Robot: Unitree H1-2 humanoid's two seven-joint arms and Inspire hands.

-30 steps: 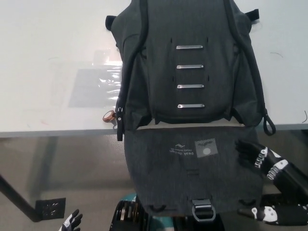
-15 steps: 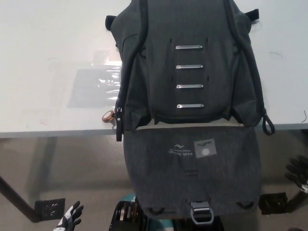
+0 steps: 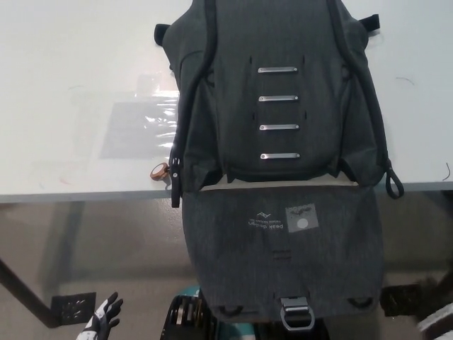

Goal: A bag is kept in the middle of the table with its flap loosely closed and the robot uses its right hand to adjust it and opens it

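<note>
Lengthwise, the bag [image 3: 279, 120] points flap [image 3: 283, 262] toward the robot; left hand [image 3: 102, 320] spread.

Backpack [image 3: 279, 92]: on the table [image 3: 71, 85], right of centre, reaching back past the picture's top edge.
Flap [image 3: 283, 255]: hangs over the table's front edge, below the backpack body.
Metal clasp [image 3: 297, 312]: at the flap's lower edge, centre.
4 metal rungs [image 3: 279, 112]: in 1 column down the backpack's front, above the flap.
Plastic sheet [image 3: 141, 127]: flat on the table, left of the backpack.
Left hand [image 3: 102, 320]: lower left, below the table, well apart from the backpack.
</note>
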